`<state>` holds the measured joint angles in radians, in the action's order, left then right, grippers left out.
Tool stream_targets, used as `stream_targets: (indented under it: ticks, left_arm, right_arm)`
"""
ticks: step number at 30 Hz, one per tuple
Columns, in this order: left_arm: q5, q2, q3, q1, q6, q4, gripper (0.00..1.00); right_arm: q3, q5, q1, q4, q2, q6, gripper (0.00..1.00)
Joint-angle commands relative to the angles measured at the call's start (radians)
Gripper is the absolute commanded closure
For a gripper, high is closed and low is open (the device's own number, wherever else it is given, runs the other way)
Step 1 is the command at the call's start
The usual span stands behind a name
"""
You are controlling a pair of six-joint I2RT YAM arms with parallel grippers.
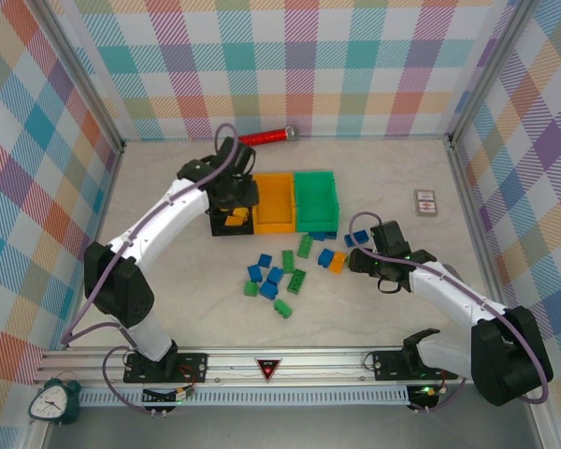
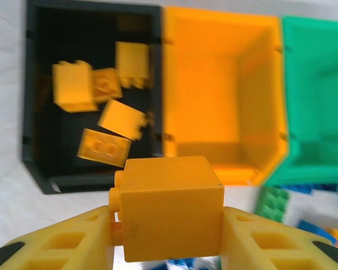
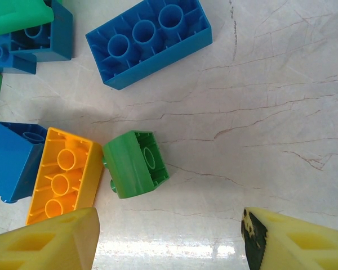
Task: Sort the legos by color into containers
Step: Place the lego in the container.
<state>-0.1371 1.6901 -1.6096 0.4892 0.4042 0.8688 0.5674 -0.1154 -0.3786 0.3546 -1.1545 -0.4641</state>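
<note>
Left wrist view: left gripper [image 2: 169, 228] pinching a yellow brick [image 2: 168, 205] at the black bin [image 2: 36, 169] near edge — other yellow bricks [image 2: 107, 147] already inside — so I'd nudge forward, then let go.

Legos [image 3: 148, 42]: moulded plastic, smooth, slight sheen. Containers [image 2: 225, 84]: smooth plastic, black one [image 2: 34, 84] dullest. Desk [image 3: 270, 112]: marble-patterned, veined, glossy, shows glare. Left end effector [image 2: 166, 247] fingers [image 2: 73, 242]: yellow plastic, matt. Rail [image 1: 337, 360]: bare ridged metal. Wall panels [image 1: 309, 65]: checked print, matt.
</note>
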Motion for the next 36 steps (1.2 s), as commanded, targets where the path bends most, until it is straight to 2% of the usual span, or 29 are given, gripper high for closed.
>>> stream_targets:
  ticks: [1, 6, 13, 16, 19, 21, 25, 31, 32, 36]
  left_arm:
    - [-0.037, 0.062, -0.092, -0.037, -0.058, 0.043, 0.54]
    - [-0.174, 0.19, -0.245, -0.067, -0.097, 0.085, 0.53]
    - [-0.255, 0.314, -0.37, -0.093, -0.14, 0.079, 0.52]
    - [-0.262, 0.336, -0.385, -0.097, -0.142, 0.079, 0.45]
    - [-0.237, 0.333, -0.375, -0.097, -0.139, 0.078, 0.33]
    - [-0.208, 0.307, -0.339, -0.097, -0.13, 0.061, 0.28]
    - [-0.123, 0.216, -0.221, -0.095, -0.098, 0.002, 0.28]
    - [0.028, 0.015, 0.064, -0.086, -0.03, -0.142, 0.28]
    - [0.047, -0.012, 0.103, -0.082, -0.03, -0.154, 0.24]
    - [0.078, -0.087, 0.198, -0.066, -0.03, -0.147, 0.23]
  right_arm:
    - [-0.016, 0.011, 0.006, -0.017, 0.023, -0.002, 0.32]
    - [-0.025, 0.014, 0.005, -0.019, 0.043, -0.002, 0.32]
    - [-0.035, 0.023, 0.006, -0.019, 0.067, -0.001, 0.32]
    - [-0.036, 0.029, 0.005, -0.019, 0.067, 0.001, 0.32]
    - [-0.032, 0.035, 0.005, -0.023, 0.055, 0.003, 0.32]
    - [-0.026, 0.042, 0.006, -0.022, 0.039, 0.005, 0.32]
    - [-0.01, 0.071, 0.005, -0.026, 0.004, 0.016, 0.32]
    - [0.012, 0.118, 0.004, -0.024, -0.024, 0.01, 0.31]
    - [0.015, 0.131, 0.004, -0.027, -0.025, 0.0, 0.31]
    - [0.039, 0.154, -0.022, -0.019, -0.037, -0.044, 0.32]
